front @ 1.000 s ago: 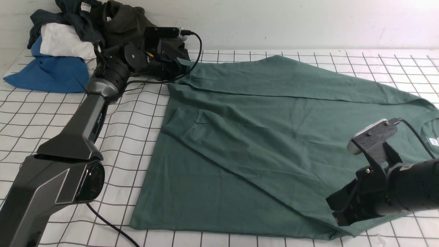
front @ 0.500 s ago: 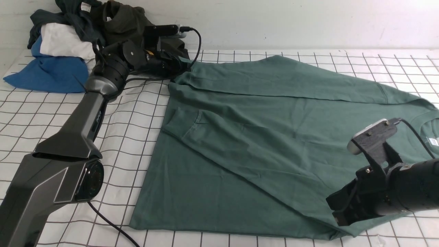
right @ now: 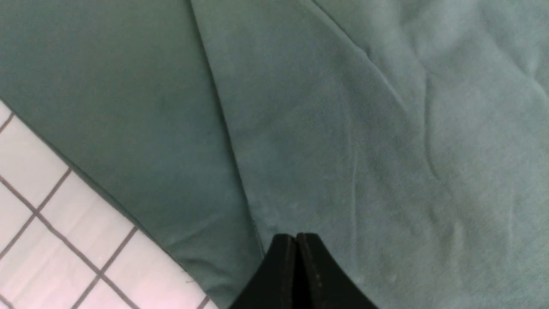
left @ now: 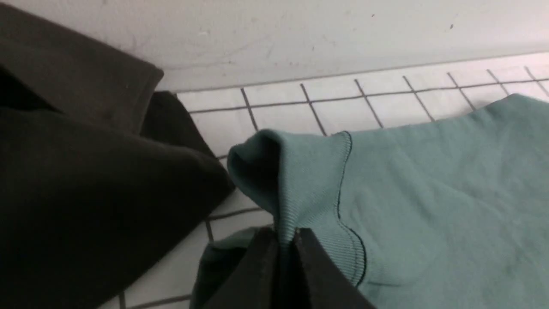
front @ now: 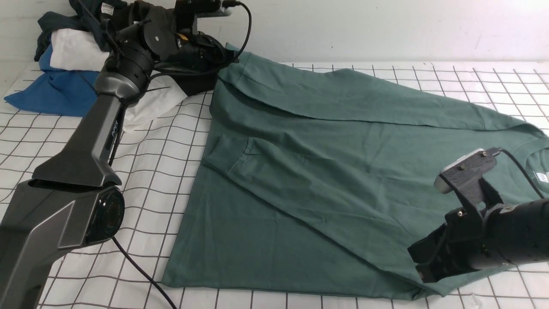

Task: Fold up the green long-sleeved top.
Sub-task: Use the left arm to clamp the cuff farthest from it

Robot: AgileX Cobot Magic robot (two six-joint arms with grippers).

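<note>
The green long-sleeved top [front: 326,180] lies spread on the checked cloth, neck to the right, one sleeve folded across its body. My left gripper [front: 229,53] at the far left back is shut on the ribbed cuff [left: 300,180] of the far sleeve and holds it raised off the table; the left wrist view shows my left gripper [left: 286,234] with the cuff pinched between its jaws. My right gripper [front: 422,262] hovers shut and empty over the top's near right edge; in the right wrist view my right gripper [right: 296,236] has only green fabric [right: 343,128] below it.
A pile of clothes stands at the back left: a blue piece [front: 55,94], a white one [front: 75,49], and a very dark olive garment [front: 148,25], also in the left wrist view [left: 85,180]. A wall [front: 364,25] runs behind the table.
My left gripper has lifted the sleeve cuff up and back from the table, pulling the far sleeve taut and raised. A white garment now shows under the left arm. The right arm has not moved.
</note>
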